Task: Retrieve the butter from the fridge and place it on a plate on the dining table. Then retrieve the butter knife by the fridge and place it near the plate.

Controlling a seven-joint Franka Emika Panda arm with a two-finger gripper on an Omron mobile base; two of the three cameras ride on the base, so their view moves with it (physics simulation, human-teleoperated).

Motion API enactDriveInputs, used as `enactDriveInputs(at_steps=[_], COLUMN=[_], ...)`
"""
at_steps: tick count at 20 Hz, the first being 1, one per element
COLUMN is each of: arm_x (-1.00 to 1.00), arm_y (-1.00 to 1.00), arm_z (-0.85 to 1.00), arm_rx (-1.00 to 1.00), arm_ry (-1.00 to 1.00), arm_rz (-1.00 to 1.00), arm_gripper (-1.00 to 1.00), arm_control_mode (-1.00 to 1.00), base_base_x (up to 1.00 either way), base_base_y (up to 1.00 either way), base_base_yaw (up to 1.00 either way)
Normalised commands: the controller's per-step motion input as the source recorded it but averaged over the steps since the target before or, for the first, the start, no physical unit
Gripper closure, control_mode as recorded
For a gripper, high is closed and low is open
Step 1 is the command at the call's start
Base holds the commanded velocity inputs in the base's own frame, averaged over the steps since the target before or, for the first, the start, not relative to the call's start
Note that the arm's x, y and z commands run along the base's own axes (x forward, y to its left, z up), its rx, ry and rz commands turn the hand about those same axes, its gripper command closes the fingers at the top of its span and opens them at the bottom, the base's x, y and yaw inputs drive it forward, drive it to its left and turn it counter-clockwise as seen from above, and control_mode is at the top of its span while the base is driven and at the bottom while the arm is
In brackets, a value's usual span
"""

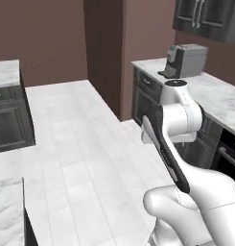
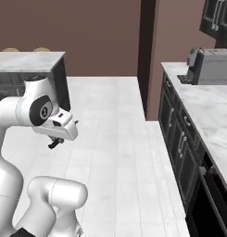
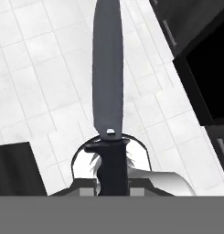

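hand view — butter knife [image 3: 109, 87] blade points straight up.

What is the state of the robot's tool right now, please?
Tool: closed on the black handle of the slim dark butter knife, whose grey blade points away from the hand over the white tiled floor.

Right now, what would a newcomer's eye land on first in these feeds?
The butter knife, shut in the gripper, with its grey blade pointing away over the white floor tiles. Next, the folded white arm in mid-aisle, and the grey coffee machine on the marble counter to the right.
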Motion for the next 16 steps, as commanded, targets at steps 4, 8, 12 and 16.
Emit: enactDriveInputs(at_steps=[4,8,12,16], arm_x=[0.0,0.0,0.0,0.0], arm_y=[0.0,0.0,0.0,0.0], arm_z=[0.0,0.0,0.0,0.0], arm_rx=[0.0,0.0,0.0,0.0], arm_ry=[0.0,0.0,0.0,0.0], arm_rz=[0.0,0.0,0.0,0.0], arm_gripper=[1.0,1.0,1.0,1.0], arm_control_mode=[1.0,1.0,1.0,1.0], base_base_x=[1.0,1.0,1.0,1.0], base_base_y=[0.0,0.27,0.24,0.06], base_base_yaw=[0.03,0.0,-0.06,-0.04])
